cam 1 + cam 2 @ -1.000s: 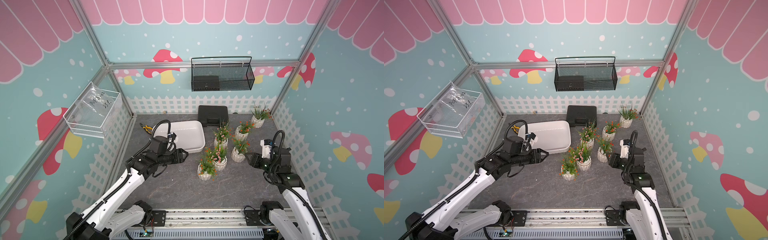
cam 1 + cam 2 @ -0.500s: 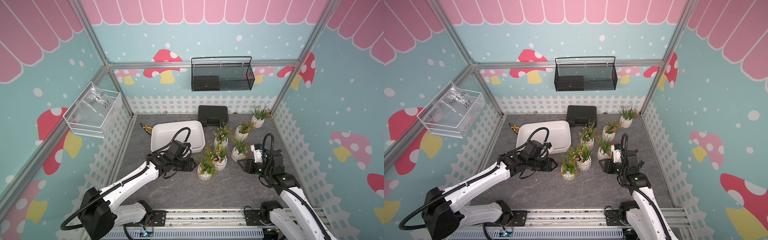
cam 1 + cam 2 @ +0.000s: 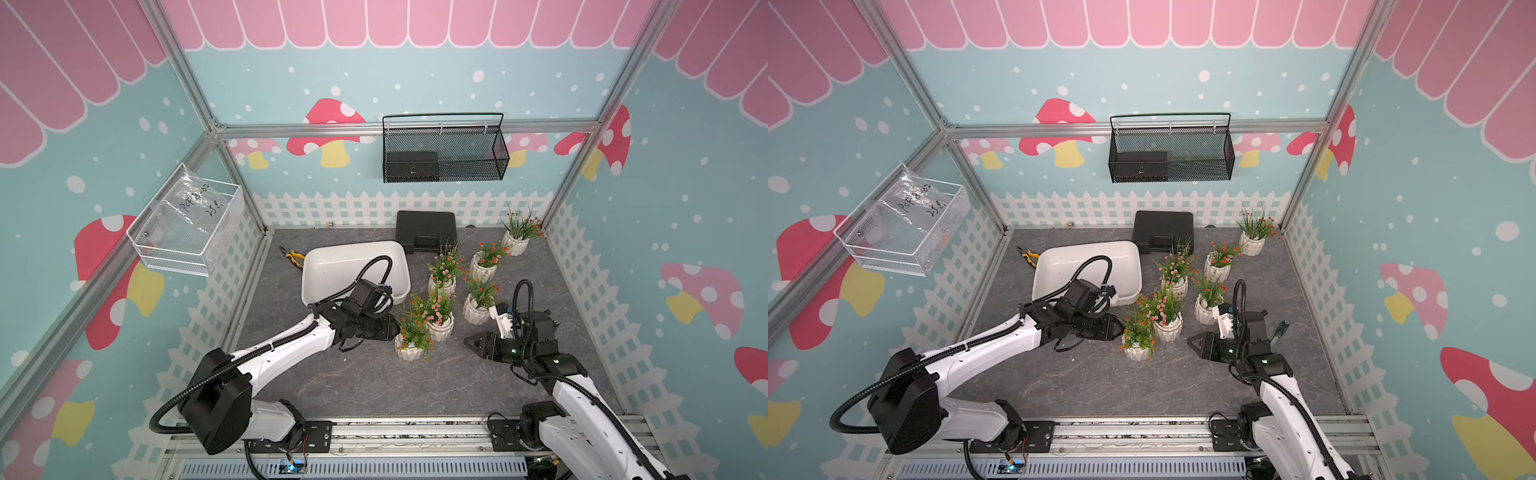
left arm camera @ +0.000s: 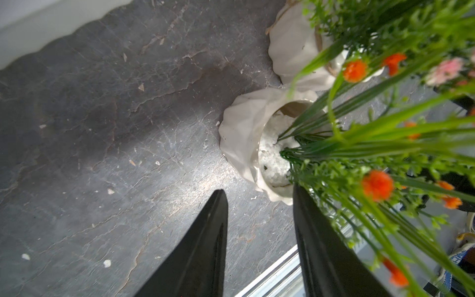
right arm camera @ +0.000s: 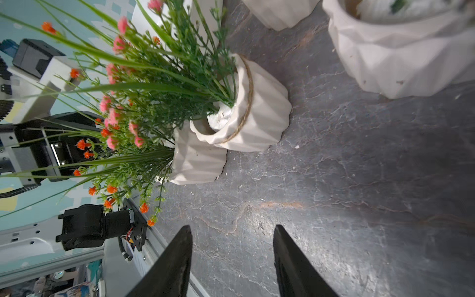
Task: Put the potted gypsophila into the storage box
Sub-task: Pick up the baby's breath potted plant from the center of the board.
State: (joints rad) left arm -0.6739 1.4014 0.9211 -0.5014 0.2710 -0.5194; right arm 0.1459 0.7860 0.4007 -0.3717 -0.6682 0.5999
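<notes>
Though ribbed, white pots (image 3: pixel 409 353) near glossy round-cornered storage box (image 3: pixel 340 270).

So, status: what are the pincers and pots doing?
Left pincer open, straddling rim of nearest pot. Right pincer open, empty. Storage box holds no pots. Neighbouring pot crowds close.

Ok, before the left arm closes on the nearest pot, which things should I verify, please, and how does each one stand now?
1. Left gripper open: ok, jaws apart.
2. Nearest pot between the jaws: not ok, only its near edge reaches the fingertips.
3. That pot upright: ok.
4. Neighbour pot clear of it: not ok, it stands right beside it, touching or nearly so.
5. Storage box free: ok, no pot inside.
6. Right gripper out of the way: ok, open over bare table.
</notes>
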